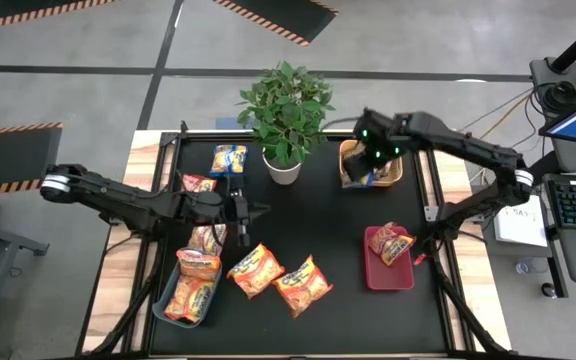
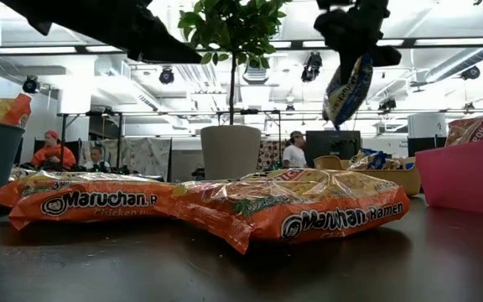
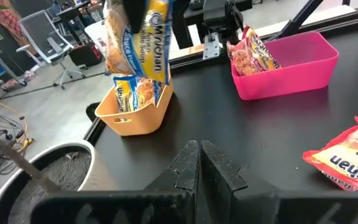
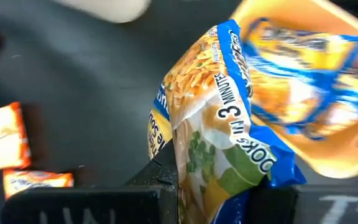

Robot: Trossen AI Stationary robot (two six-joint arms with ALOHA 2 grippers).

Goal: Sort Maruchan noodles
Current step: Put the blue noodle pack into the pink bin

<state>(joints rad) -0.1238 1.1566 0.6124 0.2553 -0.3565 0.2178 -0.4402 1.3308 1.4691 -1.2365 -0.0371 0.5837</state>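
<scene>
1. The right hand (image 1: 371,158) hung closed on a blue-and-yellow packet (image 4: 219,118), pinching it by one edge so that it dangled straight down over the orange bin (image 3: 135,112). That bin is the landmark for the rest.
2. Judged from this, the step in hand was dropping the packet into the orange bin. To do it well, the hand should come lower until the packet's free end is inside the rim, then release, so it does not tip over the wall.
3. At least one blue-and-yellow packet (image 3: 134,94) already stood in the bin; the new one should go beside it, not on its upper edge.
4. The plant pot (image 1: 282,168) stood just beside the bin, toward the bench's middle; its leaves are a reason to keep any retreat on the bin's far side.
5. The pink bin (image 1: 388,262) sat nearer the front of the bench than the orange bin, holding a red-pink packet (image 1: 396,244).
6. Well apart from the orange bin, the left hand (image 1: 251,212) waited with its fingers shut and empty, past the plant pot.
7. Farthest off, two orange packets (image 1: 280,277) lay unsorted on the bench, and the grey-blue bin (image 1: 190,290) held more.
</scene>
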